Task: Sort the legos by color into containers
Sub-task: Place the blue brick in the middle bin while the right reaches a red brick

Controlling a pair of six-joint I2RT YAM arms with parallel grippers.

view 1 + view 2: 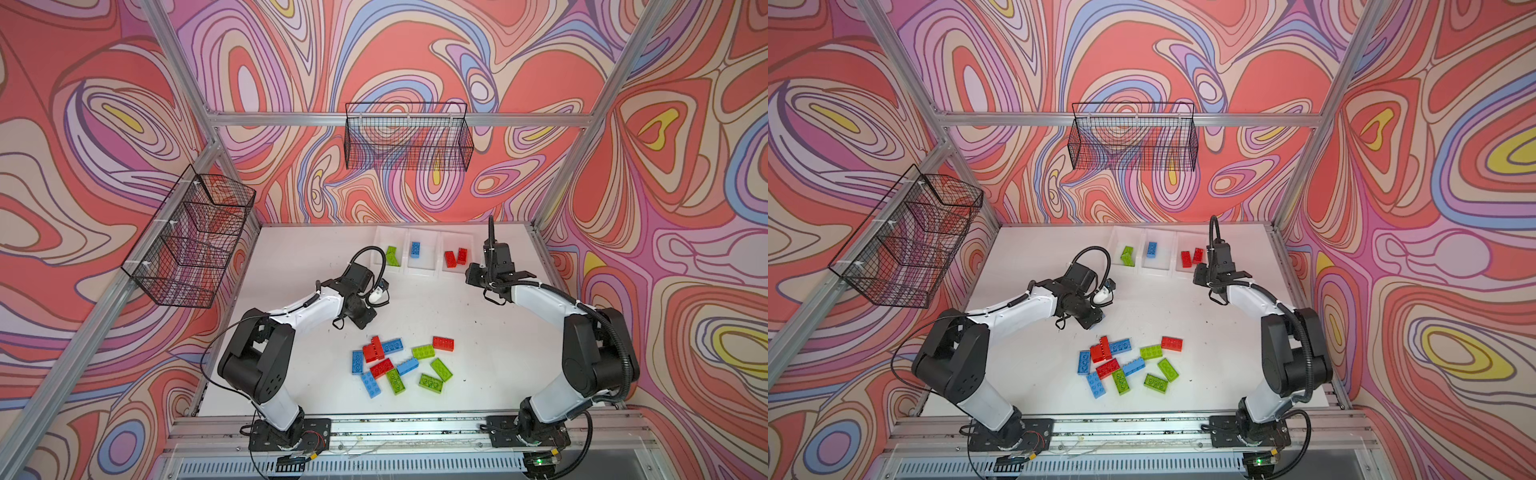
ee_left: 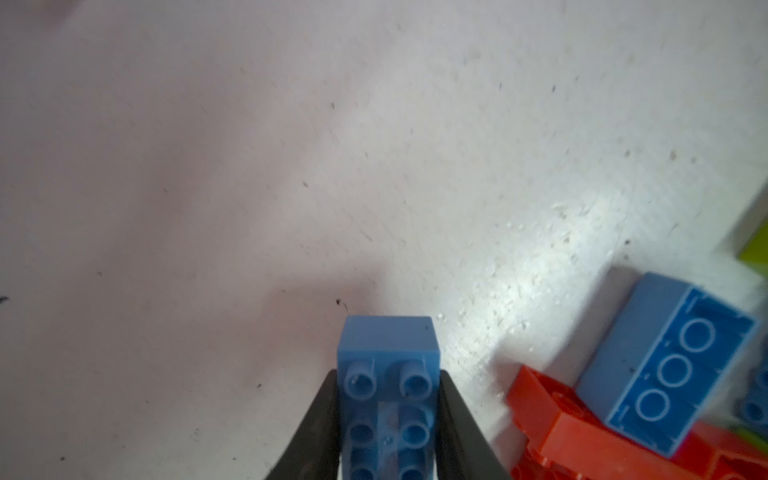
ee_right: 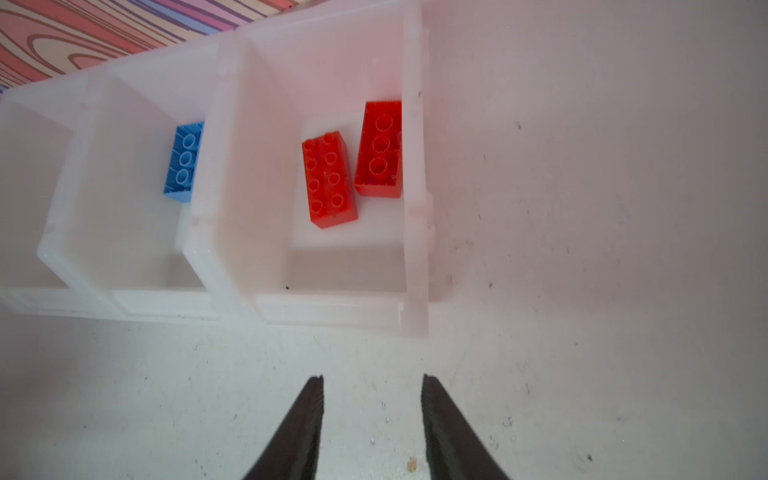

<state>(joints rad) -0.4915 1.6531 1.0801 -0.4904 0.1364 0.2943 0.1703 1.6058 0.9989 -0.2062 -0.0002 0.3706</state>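
Observation:
My left gripper [image 2: 388,372] is shut on a light blue brick [image 2: 388,338], studs facing the camera, low over the white table just behind the pile. Several loose legos [image 1: 399,365] in red, blue and green lie in that pile at the table's front middle. In both top views the left gripper [image 1: 360,316] covers its brick. The three white containers [image 1: 424,235] stand in a row at the back: green brick [image 1: 392,255] left, blue brick [image 1: 415,248] middle, two red bricks [image 3: 330,178] right. My right gripper [image 3: 372,378] is open and holds nothing, over the table in front of the right container [image 3: 332,309].
Beside the held brick, an upside-down blue brick [image 2: 665,361] leans on a red one [image 2: 557,415]. Black wire baskets hang on the back wall [image 1: 409,141] and the left frame [image 1: 191,241]. Aluminium frame posts bound the table.

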